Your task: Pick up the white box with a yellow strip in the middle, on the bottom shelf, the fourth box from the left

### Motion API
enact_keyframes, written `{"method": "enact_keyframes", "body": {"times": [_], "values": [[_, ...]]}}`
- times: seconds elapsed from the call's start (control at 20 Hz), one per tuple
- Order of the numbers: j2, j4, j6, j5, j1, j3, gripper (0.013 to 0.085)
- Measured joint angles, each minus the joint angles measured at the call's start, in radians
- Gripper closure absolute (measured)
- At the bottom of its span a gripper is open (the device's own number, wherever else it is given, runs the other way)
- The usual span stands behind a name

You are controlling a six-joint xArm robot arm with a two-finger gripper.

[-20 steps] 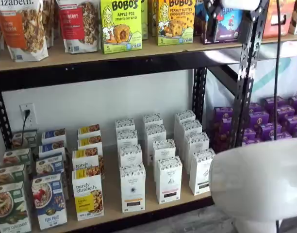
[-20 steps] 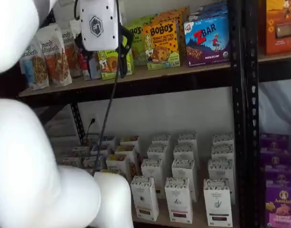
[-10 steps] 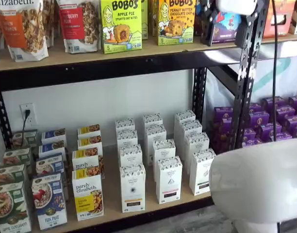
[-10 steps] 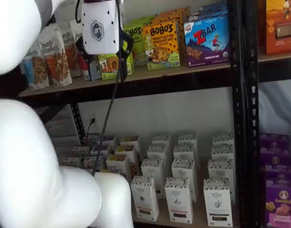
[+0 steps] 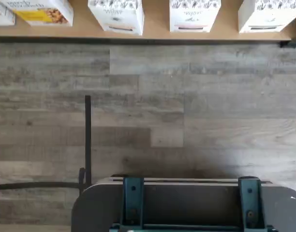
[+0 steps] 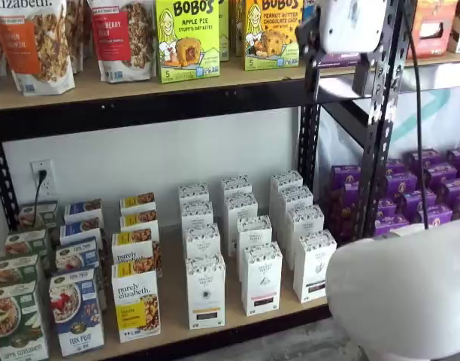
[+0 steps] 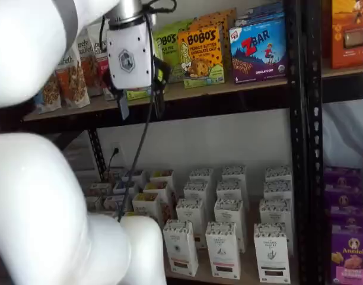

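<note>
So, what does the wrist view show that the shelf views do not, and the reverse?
Only the wrist view: the dark mount with teal brackets. Only a shelf view: the Bobo's boxes on the upper shelf, and the purple boxes. Both: the end effector, and the bottom shelf at its front edge, with the white box and the purely elizabeth box beside it.

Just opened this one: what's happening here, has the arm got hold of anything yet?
Not yet. The white two-finger gripper with black fingers hangs level with the upper wooden shelf, open and holding nothing. The tall narrow white box with a thin yellow strip stands untouched in the front row of the tan wooden bottom shelf, beside the wider purely elizabeth box with a yellow panel. The gripper is well above it, so the pick has not begun.
</note>
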Motion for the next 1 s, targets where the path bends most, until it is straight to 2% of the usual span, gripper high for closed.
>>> {"method": "enact_keyframes", "body": {"times": [0.3, 0.55, 0.65, 0.85, 1.0], "values": [[-0.022, -0.019, 0.051, -0.130, 0.060, 0.131, 0.0130], [-0.036, -0.062, 0.119, -0.254, 0.134, 0.252, 0.0130], [-0.023, -0.080, 0.144, -0.276, 0.158, 0.279, 0.0130], [-0.001, -0.062, 0.151, -0.331, 0.165, 0.335, 0.0130], [0.009, -0.068, 0.162, -0.386, 0.175, 0.377, 0.0130]]}}
